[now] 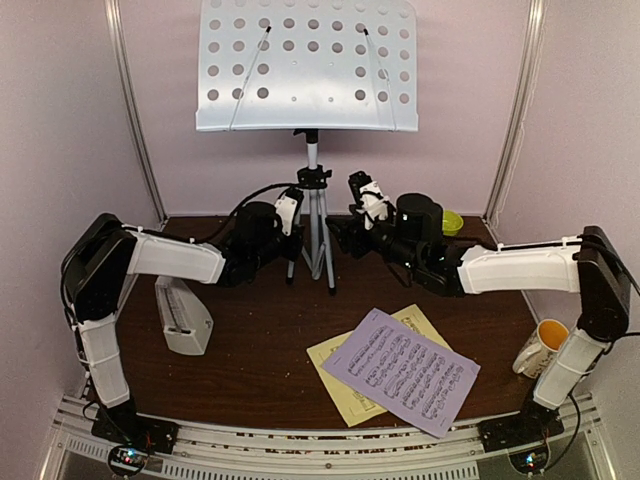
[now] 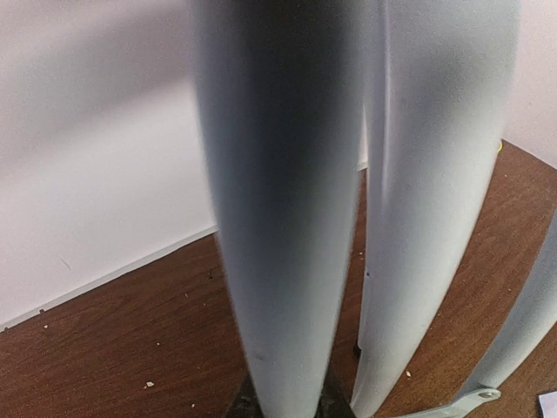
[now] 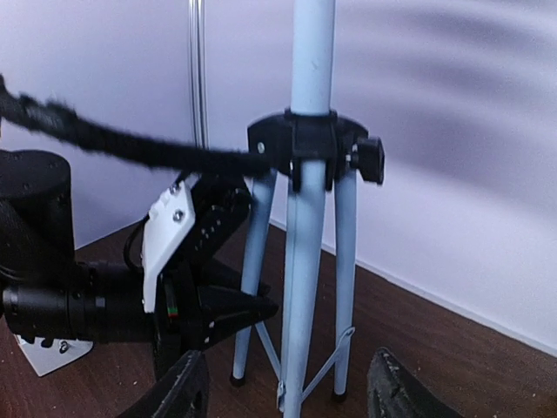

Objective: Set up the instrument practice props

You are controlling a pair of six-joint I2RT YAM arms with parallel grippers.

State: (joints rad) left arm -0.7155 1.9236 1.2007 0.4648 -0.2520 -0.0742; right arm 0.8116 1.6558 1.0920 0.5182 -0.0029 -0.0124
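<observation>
Evidently the stand is the step in hand. Its silver tripod [image 1: 316,235] is upright at the far middle of the table [image 1: 260,340], with the white perforated desk [image 1: 305,65] high above it, tilted to face the arms.

The left gripper [image 3: 248,313] comes in from the tripod's left. Its fingers look clamped on one leg low down, and the left wrist view shows that leg running straight into them. The right gripper [image 3: 287,383] is on the tripod's right with its jaws apart, short of the legs' lower part and touching none, so it holds nothing.

I judge the stand placed, or nearly so, while the other props wait. The lilac page [image 1: 410,370] lies flat on the table nearer the arms than the tripod and to its right, overlapping the pale yellow page [image 1: 335,385]. The metronome [image 1: 183,318] sits well to the tripod's left.

Next, the left fingers should probably let go gently so the stand does not rock. The pages then need lifting, which is awkward because they lie flat and thin.

The mug [image 1: 540,347], far right of the tripod, shows an orange inside and nothing in it that I can see. The green bowl [image 1: 452,222], well right of the tripod, is mostly hidden behind the right arm, so I cannot tell what it holds.
</observation>
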